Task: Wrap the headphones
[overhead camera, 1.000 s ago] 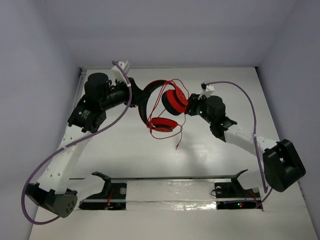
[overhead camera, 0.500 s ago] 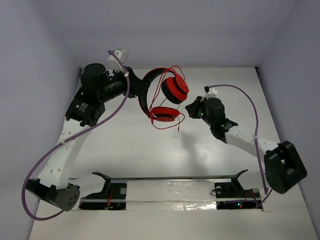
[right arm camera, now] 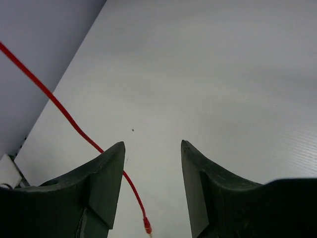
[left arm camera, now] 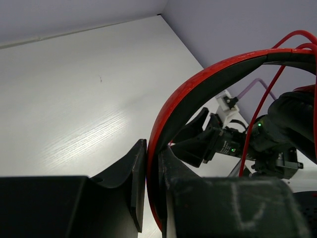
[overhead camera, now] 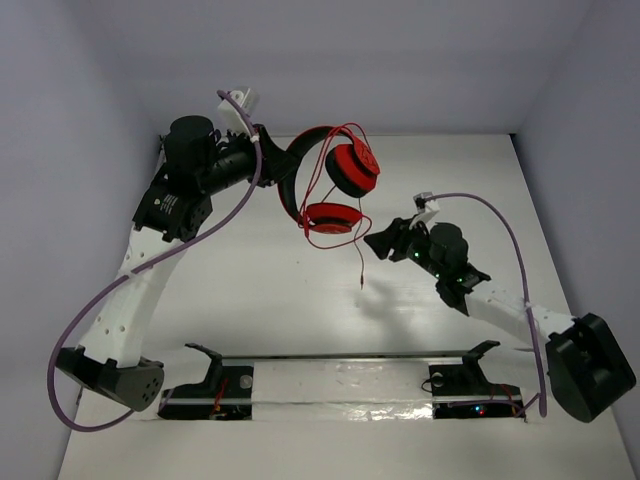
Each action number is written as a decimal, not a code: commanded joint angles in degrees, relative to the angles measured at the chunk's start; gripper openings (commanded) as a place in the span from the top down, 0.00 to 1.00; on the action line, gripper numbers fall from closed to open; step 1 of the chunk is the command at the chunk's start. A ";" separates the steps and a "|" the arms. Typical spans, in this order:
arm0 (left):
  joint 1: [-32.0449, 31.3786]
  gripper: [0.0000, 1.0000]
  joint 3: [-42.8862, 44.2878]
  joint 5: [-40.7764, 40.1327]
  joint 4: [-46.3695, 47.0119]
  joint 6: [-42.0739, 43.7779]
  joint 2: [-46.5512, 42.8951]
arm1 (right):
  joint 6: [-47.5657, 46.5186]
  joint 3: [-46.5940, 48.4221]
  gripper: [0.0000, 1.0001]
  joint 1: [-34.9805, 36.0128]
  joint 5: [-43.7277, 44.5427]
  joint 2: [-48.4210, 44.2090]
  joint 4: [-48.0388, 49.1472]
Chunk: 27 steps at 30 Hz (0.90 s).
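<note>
The red headphones hang above the table, held by their headband (overhead camera: 300, 150). One round ear cup (overhead camera: 352, 168) sits above the other (overhead camera: 331, 215), with the thin red cable (overhead camera: 340, 236) looped around them. The cable's free end (overhead camera: 361, 278) dangles down. My left gripper (overhead camera: 277, 168) is shut on the headband (left arm camera: 198, 84), with the jaws clamped on either side of it (left arm camera: 152, 166). My right gripper (overhead camera: 380, 243) is open and empty, to the right of and below the ear cups. In the right wrist view the cable (right arm camera: 59, 110) passes its left finger and the plug (right arm camera: 147, 226) hangs low between the fingers (right arm camera: 152, 146).
The white table (overhead camera: 250, 290) has grey walls at the back and sides. Two black stands (overhead camera: 215, 375) (overhead camera: 465, 370) sit on a rail at the near edge. Purple robot cables (overhead camera: 500, 215) arc off each arm.
My right gripper has drawn back from the ear cups, down and toward the near side. The cable's end now hangs lower. My left gripper still holds the headband, slightly higher.
</note>
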 commanded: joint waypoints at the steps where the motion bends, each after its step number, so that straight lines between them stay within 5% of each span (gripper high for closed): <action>1: 0.40 1.00 4.01 1.98 3.13 -1.84 -1.37 | -2.38 2.88 0.45 -0.07 -7.25 4.06 4.51; 10: 0.40 1.00 5.15 1.98 1.99 -1.32 -1.38 | -1.24 0.42 0.65 -0.07 -13.42 1.72 8.11; 17: 0.40 1.00 5.16 2.51 2.07 -1.40 -1.38 | -1.86 2.26 0.43 -0.07 -8.87 2.32 6.36; 27: 0.40 1.00 4.81 3.74 2.95 -2.11 -1.11 | -4.49 11.04 0.42 -0.07 -7.79 14.79 3.72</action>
